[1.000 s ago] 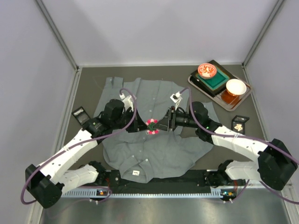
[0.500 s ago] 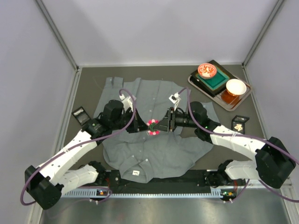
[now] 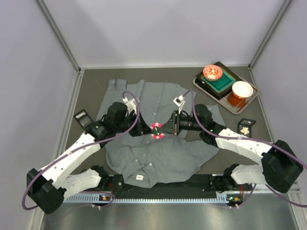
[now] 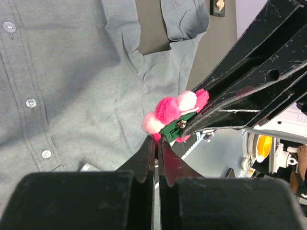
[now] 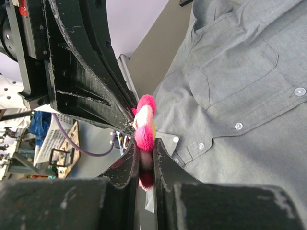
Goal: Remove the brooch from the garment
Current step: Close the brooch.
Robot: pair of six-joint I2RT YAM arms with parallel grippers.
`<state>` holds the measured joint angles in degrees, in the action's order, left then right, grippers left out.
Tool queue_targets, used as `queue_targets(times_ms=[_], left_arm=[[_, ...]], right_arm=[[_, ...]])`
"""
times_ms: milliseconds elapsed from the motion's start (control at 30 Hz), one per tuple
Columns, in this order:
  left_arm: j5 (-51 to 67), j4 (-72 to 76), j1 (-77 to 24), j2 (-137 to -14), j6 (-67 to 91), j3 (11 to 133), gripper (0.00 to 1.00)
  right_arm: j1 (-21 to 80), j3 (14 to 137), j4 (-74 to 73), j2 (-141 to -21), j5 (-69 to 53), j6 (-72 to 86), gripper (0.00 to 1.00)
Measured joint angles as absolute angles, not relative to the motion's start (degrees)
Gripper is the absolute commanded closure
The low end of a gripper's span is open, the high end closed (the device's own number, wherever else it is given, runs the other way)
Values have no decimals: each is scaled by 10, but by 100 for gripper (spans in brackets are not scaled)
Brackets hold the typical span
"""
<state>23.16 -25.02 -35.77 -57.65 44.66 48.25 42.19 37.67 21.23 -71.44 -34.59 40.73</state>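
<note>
Top external: brooch (image 3: 156, 130) is held between the grippers above the garment (image 3: 163, 162). Left wrist: left gripper (image 4: 157, 142) pinched closed beneath it, likely holding it; hold unclear. Right wrist: right gripper (image 5: 146, 160) clamps the brooch.

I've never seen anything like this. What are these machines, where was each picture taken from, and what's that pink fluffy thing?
These are two robot arms bolted at the near edge of the table, each ending in a two-finger gripper. The wide picture looks down from above and behind them; the close-ups come from cameras on their wrists. A grey shirt lies spread on the table, a tray at the far right. The pink thing is a brooch held above the shirt. The right gripper is shut on it. The left gripper is shut, its tips at the brooch's green backing; it likely pinches the brooch.
</note>
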Motion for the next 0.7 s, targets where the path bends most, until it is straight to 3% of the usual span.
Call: queue_targets(times_ms=[100,133,200,233,467,567,700], left_arm=[[232,-248,-355,-576,447,482,100],[232,-248,-353,-575,447,482,88],[231,-248,-351,-575,448,482,79],[231,-244,-350,-575,449,479,68],[243,-226,-352,-567,451,454,50],[213,-248,-353,-556,440,458,51],[163,-275,-353,-526,418,461,68]], right_arm=[[422,376,224,-718,-344,426,100],[422,374,232,-721,-341,438,100],[422,370,241,-724,-333,460,100],[422,369,242,-724,-329,472,100],[418,375,212,-733,-289,576,100],[408,428,104,-762,-272,587,100],[386,451,25,-766,-240,604,100]])
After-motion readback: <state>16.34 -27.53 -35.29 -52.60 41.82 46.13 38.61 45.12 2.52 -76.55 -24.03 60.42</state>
